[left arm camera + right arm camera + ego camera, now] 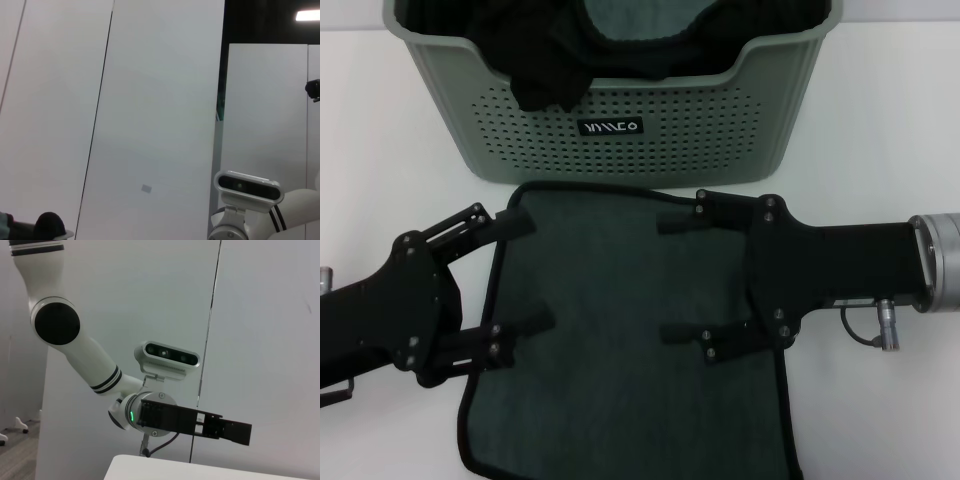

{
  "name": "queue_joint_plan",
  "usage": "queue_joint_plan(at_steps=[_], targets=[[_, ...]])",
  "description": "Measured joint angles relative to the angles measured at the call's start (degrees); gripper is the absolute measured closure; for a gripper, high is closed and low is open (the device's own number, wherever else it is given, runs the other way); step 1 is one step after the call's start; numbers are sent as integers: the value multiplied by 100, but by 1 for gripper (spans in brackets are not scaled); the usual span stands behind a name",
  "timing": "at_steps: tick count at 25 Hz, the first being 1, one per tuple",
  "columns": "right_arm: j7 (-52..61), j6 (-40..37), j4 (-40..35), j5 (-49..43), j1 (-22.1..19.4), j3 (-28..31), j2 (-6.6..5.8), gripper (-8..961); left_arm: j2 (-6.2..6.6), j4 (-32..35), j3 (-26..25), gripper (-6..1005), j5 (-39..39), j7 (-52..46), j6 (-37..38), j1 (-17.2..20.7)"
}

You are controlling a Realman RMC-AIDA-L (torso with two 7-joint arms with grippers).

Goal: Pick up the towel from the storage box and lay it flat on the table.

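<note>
On the plain white desk point(880, 130), just in front of the pale sage-green perforated plastic storage box point(620, 140), the dark green rectangular towel with black edge trim point(630, 330) lies spread out, green face up, mostly flat. Left gripper point(525, 275) hangs over its left edge, right gripper point(675, 280) over its right edge; both sets of jaws apart, holding nothing. Black cloth point(545, 70) and a teal cloth point(640, 25) sit in the box. Task looks essentially done; only pulling the arms away remains.
</note>
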Motion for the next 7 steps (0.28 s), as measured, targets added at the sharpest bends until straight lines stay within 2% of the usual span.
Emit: queue_joint_plan(at_steps=[7], targets=[[-2, -3, 32, 108, -24, -86, 0, 67, -13, 0, 0, 151, -4, 2, -1, 27]])
